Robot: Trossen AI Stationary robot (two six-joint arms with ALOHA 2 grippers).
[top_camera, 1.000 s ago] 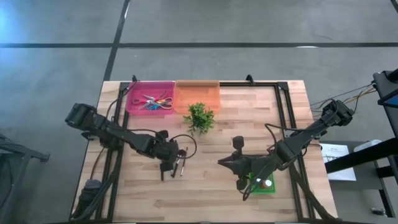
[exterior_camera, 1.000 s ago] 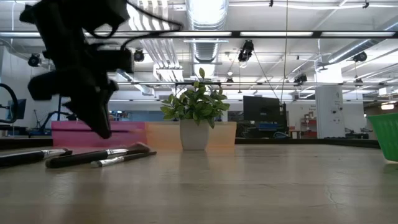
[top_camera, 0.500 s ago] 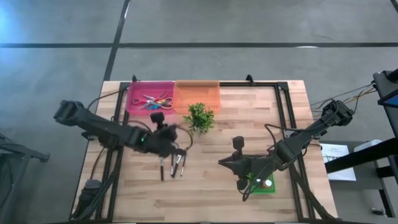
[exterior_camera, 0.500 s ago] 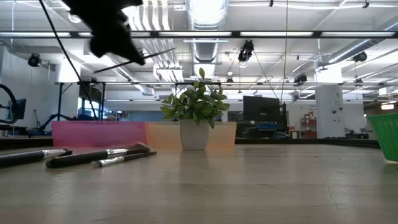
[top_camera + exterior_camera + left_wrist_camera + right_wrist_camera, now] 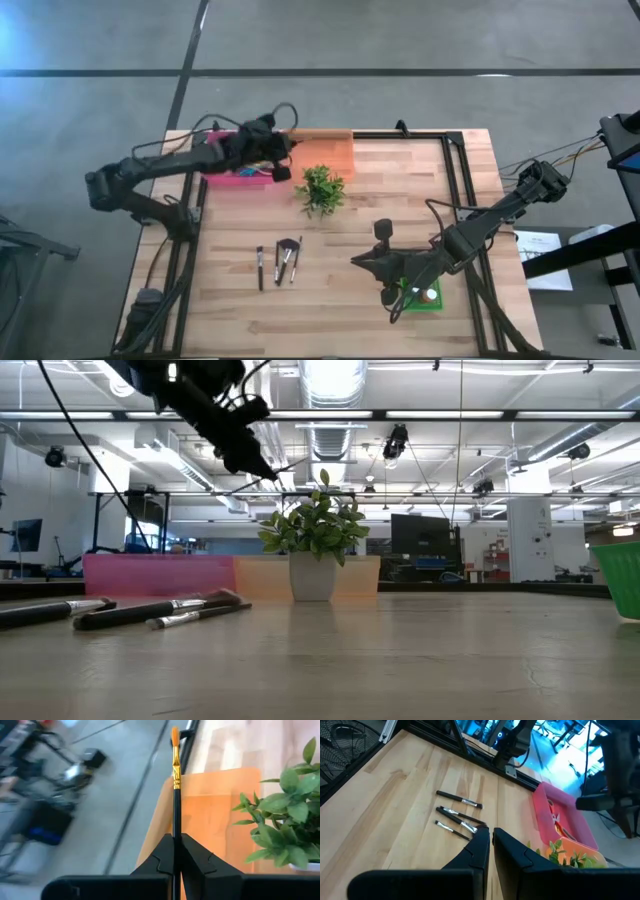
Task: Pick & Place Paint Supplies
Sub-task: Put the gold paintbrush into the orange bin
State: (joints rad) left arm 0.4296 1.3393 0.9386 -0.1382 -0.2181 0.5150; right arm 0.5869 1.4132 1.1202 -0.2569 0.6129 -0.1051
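Observation:
My left gripper (image 5: 278, 168) hangs high over the seam between the pink bin (image 5: 226, 150) and the orange bin (image 5: 325, 155), shut on a thin dark-handled brush (image 5: 175, 795) with a gold ferrule and orange bristles. Four more brushes (image 5: 280, 263) lie flat on the table's middle, and they also show in the right wrist view (image 5: 459, 817). My right gripper (image 5: 357, 262) hovers shut and holds nothing, right of those brushes and beside a green container (image 5: 428, 298). My left gripper pinches the brush's dark handle (image 5: 175, 831) between its two fingers. The brush lies across the fingertips and sticks out ahead of them, bristle end (image 5: 175, 735) foremost. It is lifted clear, close to level (image 5: 287, 465), over the orange bin's left edge.
A potted leafy plant (image 5: 321, 188) stands just in front of the orange bin, close to my left gripper. The pink bin holds scissors and other small items (image 5: 250, 163). Black rails (image 5: 455, 170) run along the table's sides.
My left gripper has risen from the brushes in the table's middle and swung toward the far edge, turning as it went, to a place over the bins. It has carried one thin brush up with it. Four brushes stay where they lay.

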